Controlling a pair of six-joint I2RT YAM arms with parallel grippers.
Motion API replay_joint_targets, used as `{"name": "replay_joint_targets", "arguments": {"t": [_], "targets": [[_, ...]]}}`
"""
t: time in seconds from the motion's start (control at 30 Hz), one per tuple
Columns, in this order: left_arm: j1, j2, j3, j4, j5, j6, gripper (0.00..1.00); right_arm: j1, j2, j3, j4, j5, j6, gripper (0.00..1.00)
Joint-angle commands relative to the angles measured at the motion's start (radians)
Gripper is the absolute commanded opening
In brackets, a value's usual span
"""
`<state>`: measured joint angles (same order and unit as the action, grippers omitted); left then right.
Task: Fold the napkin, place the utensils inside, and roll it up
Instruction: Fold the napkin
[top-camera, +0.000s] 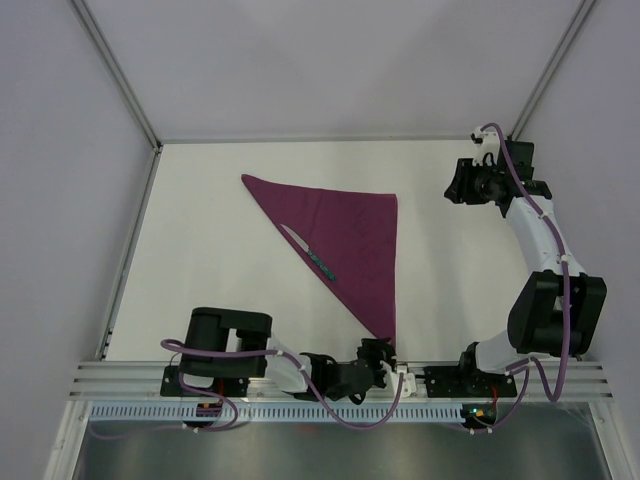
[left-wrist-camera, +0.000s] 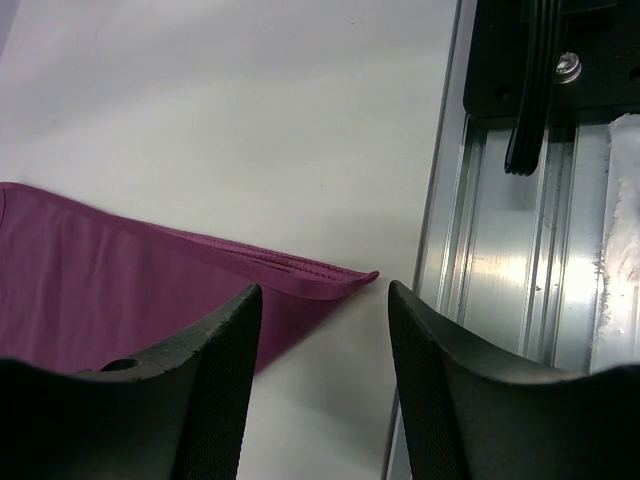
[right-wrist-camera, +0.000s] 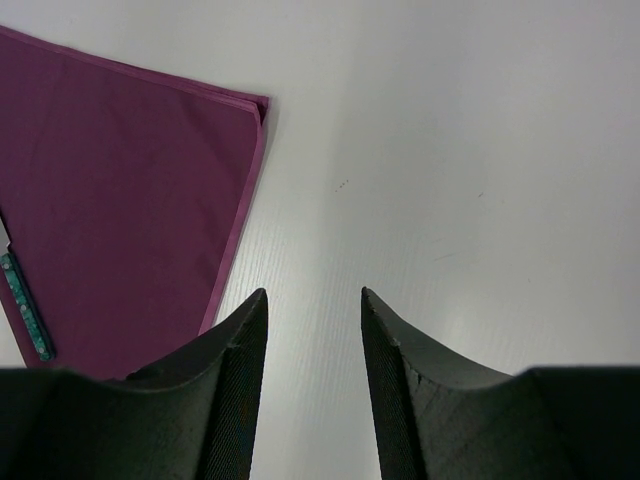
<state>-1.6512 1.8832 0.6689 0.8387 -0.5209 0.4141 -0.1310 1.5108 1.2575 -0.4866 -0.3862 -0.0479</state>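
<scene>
The plum-purple napkin (top-camera: 345, 235) lies flat on the white table, folded into a triangle. One utensil (top-camera: 312, 256), a silvery blade with a teal handle, rests on the cloth along its long diagonal edge. My left gripper (top-camera: 378, 352) hovers low at the napkin's near corner (left-wrist-camera: 340, 285). Its jaws are open, with that corner just past the tips and nothing held between them. My right gripper (top-camera: 456, 186) is open over bare table, to the right of the napkin's far right corner (right-wrist-camera: 245, 115). The utensil's handle (right-wrist-camera: 25, 315) shows at the left edge of the right wrist view.
A ribbed aluminium rail (left-wrist-camera: 510, 290) runs along the near table edge, right beside my left gripper. Grey walls and metal frame posts (top-camera: 115, 70) bound the table at the back and sides. Bare white table (top-camera: 200, 280) lies left of the napkin.
</scene>
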Motion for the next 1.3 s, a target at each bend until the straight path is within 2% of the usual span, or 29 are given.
{"name": "replay_joint_targets", "arguments": {"t": [0.0, 0.07, 0.47, 0.53, 0.7, 0.87, 0.93, 1.0, 1.03, 1.27], "targets": [[-0.005, 0.028, 0.037, 0.007, 0.028, 0.034, 0.58, -0.009, -0.001, 0.006, 0.014, -0.011, 0.003, 0.48], [-0.005, 0.036, 0.040, 0.008, 0.032, 0.034, 0.54, -0.010, -0.001, 0.006, 0.013, -0.011, 0.005, 0.48], [-0.005, 0.079, 0.054, 0.034, 0.009, 0.043, 0.48, -0.015, 0.006, 0.003, 0.016, -0.014, 0.003, 0.46], [-0.005, 0.088, 0.057, 0.033, 0.006, 0.048, 0.42, -0.015, 0.008, 0.003, 0.016, -0.014, 0.006, 0.45], [-0.005, 0.097, 0.057, 0.042, -0.004, 0.049, 0.37, -0.013, 0.011, 0.002, 0.016, -0.016, 0.005, 0.45], [-0.002, 0.103, 0.061, 0.063, -0.034, 0.049, 0.26, -0.013, 0.014, 0.003, 0.016, -0.014, 0.006, 0.45], [-0.001, 0.100, 0.067, 0.065, -0.045, 0.046, 0.15, -0.015, 0.017, 0.003, 0.017, -0.014, 0.005, 0.44], [0.004, 0.084, 0.070, 0.060, -0.044, 0.040, 0.12, -0.013, 0.017, 0.005, 0.014, -0.013, 0.006, 0.44], [0.005, 0.076, 0.073, 0.056, -0.044, 0.032, 0.03, -0.015, 0.019, 0.005, 0.014, -0.013, 0.006, 0.44], [0.031, -0.028, 0.109, -0.042, -0.015, -0.034, 0.02, -0.013, 0.025, 0.005, 0.010, -0.013, 0.003, 0.44]]}}
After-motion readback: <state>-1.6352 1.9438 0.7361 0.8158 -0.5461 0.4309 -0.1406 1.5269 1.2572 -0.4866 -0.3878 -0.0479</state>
